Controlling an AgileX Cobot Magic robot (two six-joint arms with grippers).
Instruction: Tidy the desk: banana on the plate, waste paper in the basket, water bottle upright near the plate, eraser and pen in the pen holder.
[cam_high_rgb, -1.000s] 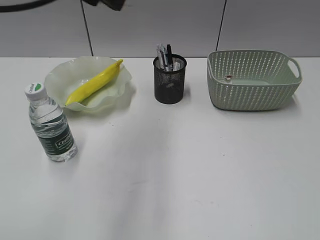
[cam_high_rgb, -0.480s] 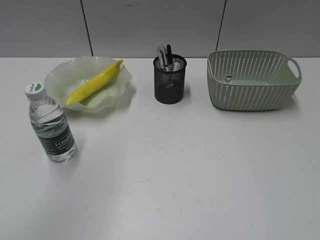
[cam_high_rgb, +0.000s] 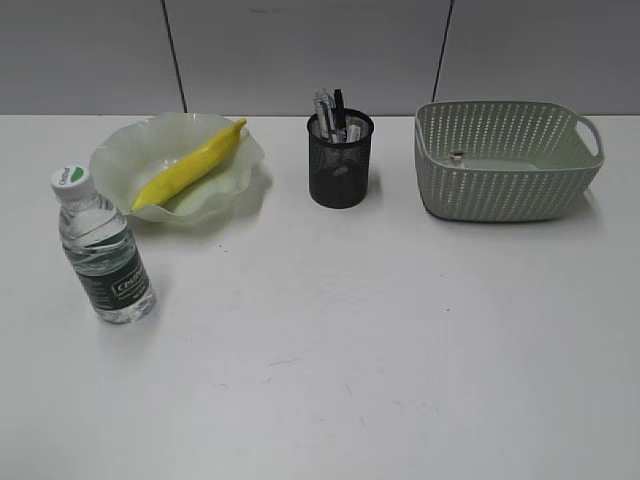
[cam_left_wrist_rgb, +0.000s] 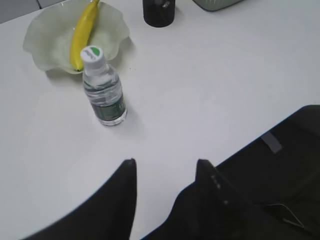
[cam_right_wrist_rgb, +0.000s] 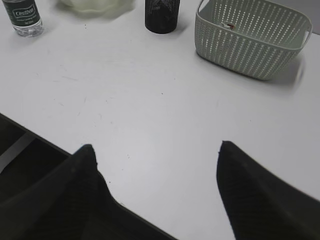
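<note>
Arm gone; bottle (cam_high_rgb: 103, 253) upright, free.

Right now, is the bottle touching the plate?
Apart. The exterior view shows bare desk between the upright bottle and the plate; in the left wrist view the cap only overlaps the rim because of the viewing angle.

The left hand (cam_left_wrist_rgb: 165, 167) is seen in its wrist view with the two dark fingers parted and nothing held between them. The right hand (cam_right_wrist_rgb: 156, 152) is held with its fingers spread wide, likewise empty. Neither arm is seen in the exterior view.
</note>
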